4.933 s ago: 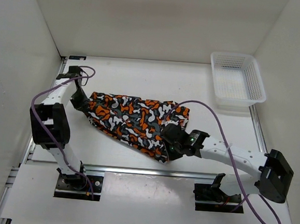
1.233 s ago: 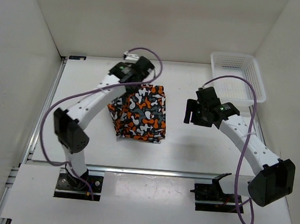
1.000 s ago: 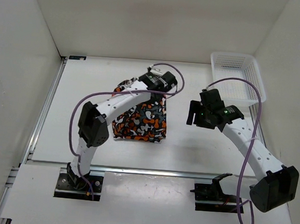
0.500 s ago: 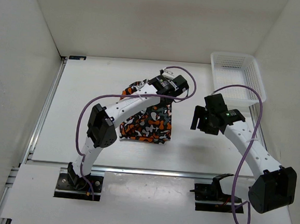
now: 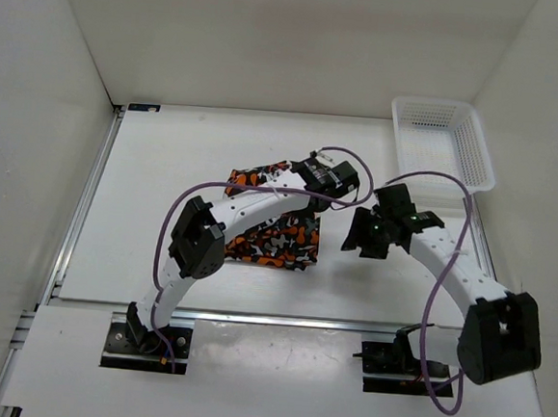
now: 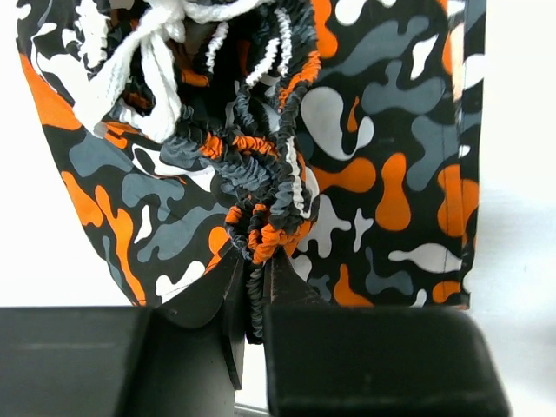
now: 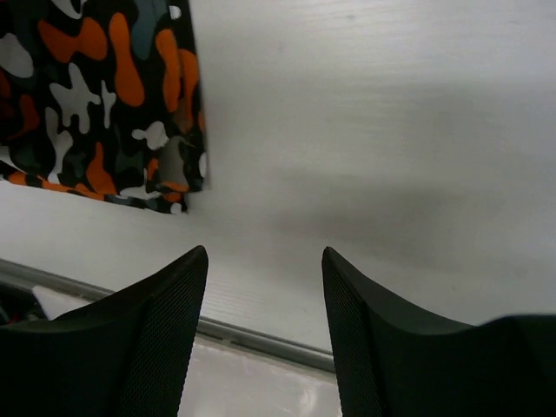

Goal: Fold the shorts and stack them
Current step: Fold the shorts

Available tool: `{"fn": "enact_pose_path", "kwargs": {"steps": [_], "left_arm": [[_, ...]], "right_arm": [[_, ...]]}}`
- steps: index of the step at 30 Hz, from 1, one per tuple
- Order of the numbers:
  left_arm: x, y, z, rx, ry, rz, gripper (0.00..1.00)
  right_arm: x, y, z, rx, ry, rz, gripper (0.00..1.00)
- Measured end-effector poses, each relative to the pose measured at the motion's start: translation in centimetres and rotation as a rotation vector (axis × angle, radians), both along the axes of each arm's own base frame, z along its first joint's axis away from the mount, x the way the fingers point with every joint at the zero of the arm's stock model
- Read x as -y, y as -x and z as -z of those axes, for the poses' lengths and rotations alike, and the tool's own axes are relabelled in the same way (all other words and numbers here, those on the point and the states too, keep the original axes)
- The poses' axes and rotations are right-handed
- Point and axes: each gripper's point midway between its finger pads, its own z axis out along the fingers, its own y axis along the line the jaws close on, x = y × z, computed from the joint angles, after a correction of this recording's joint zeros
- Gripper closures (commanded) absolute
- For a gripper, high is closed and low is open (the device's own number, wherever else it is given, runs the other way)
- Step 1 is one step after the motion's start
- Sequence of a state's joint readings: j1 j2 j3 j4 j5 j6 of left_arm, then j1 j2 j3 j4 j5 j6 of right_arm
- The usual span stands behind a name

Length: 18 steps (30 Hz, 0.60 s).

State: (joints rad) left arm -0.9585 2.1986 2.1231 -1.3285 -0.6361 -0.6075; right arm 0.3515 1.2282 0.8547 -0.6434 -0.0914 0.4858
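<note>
The shorts, in an orange, black, white and grey camouflage print, lie folded in a compact block on the table, partly under my left arm. My left gripper is at their far right corner, shut on the gathered elastic waistband. The fabric spreads away from the jaws, with a white drawstring at the upper left. My right gripper is open and empty, hovering over bare table just right of the shorts. In the right wrist view its fingertips frame bare table, with the shorts' corner at the upper left.
A white plastic mesh basket stands at the table's far right corner. A metal rail runs along the near edge by the arm bases. White walls enclose the table on the left, back and right.
My left gripper has gathered the spread-out shorts into a compact block, covering less of the table. My right gripper has moved right and toward the far side, away from the shorts.
</note>
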Motion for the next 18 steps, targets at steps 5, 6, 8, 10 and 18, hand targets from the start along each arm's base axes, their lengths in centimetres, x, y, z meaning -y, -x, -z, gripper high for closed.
{"fn": "enact_pose_path", "kwargs": {"steps": [5, 6, 8, 10, 18], "left_arm": [[-0.7, 0.9, -0.2, -0.021, 0.004, 0.007, 0.9], [-0.8, 1.1, -0.4, -0.022, 0.01, 0.007, 0.9], [-0.8, 1.2, -1.2, -0.019, 0.032, 0.011, 0.9], [-0.6, 1.3, -1.9, -0.014, 0.062, 0.019, 0.9], [0.8, 1.8, -2.9, -0.028, 0.161, 0.069, 0.9]], "right_arm": [[-3.4, -1.1, 3.5, -0.104, -0.14, -0.028, 0.58], [-4.1, -1.5, 4.3, -0.124, -0.164, -0.027, 0.61], [-5.0, -2.2, 5.7, -0.156, -0.194, -0.024, 0.61], [-5.7, -3.0, 6.9, -0.186, -0.214, -0.017, 0.61], [-8.3, -8.2, 7.9, -0.156, -0.274, -0.016, 0.95]]}}
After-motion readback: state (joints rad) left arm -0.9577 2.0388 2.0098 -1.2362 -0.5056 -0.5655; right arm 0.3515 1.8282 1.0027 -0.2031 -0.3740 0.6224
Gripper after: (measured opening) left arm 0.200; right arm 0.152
